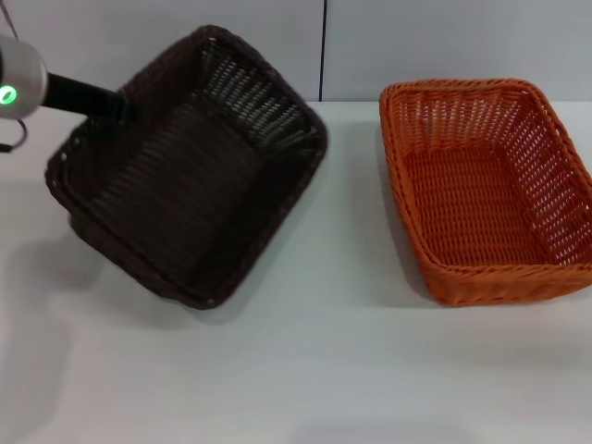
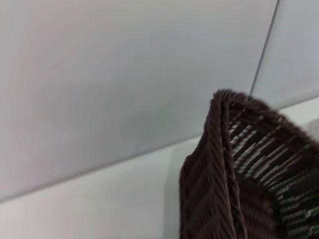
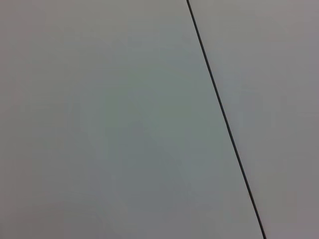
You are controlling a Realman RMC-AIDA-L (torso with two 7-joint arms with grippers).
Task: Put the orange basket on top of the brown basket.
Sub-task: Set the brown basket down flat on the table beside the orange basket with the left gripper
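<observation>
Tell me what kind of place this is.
Probably a lab or test bench, not a home: a bare white table, a plain panelled wall, and only the brown basket and orange basket set out.

Orange basket [image 1: 486, 190] – bright orange weave; brown basket [image 1: 190, 162] – near-black weave.

A plain white counter [image 1: 305, 370] is seen stretching across the foreground, its surface matte and evenly lit. Behind it, a pale grey wall [image 1: 444, 37] is shown, divided by a thin dark vertical seam [image 1: 325, 46]. The same seam [image 3: 224, 119] is caught running diagonally in the right wrist view.
</observation>
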